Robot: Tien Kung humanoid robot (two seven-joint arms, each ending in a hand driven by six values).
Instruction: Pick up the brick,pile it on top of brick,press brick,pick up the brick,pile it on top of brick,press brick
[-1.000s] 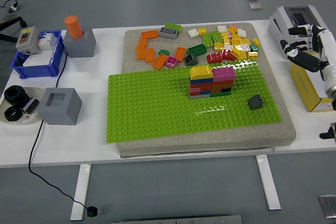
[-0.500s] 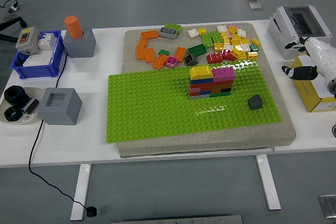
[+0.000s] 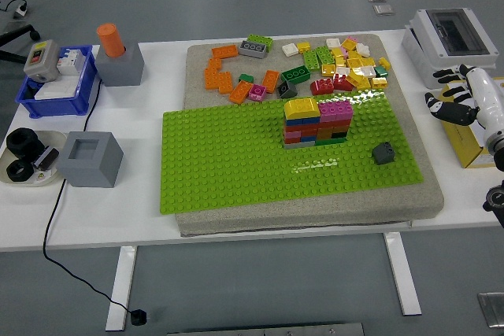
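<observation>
Multicoloured stacked plastic brick wall (image 3: 316, 123) standing centre-right on green studded baseplate (image 3: 228, 163). Right hand (image 3: 457, 98) at right edge, fingers apparently spread, empty. Next pick from loose brick pile (image 3: 346, 64) pending.

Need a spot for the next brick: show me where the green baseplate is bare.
The green baseplate is bare left of the brick stack and along its near edge. The dark grey brick takes the right corner. The loose brick pile behind is crowded.

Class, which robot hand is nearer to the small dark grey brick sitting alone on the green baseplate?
Right. The right robot hand hovers off the baseplate's right side, up and right of the dark grey brick. The left one is not in view.
</observation>
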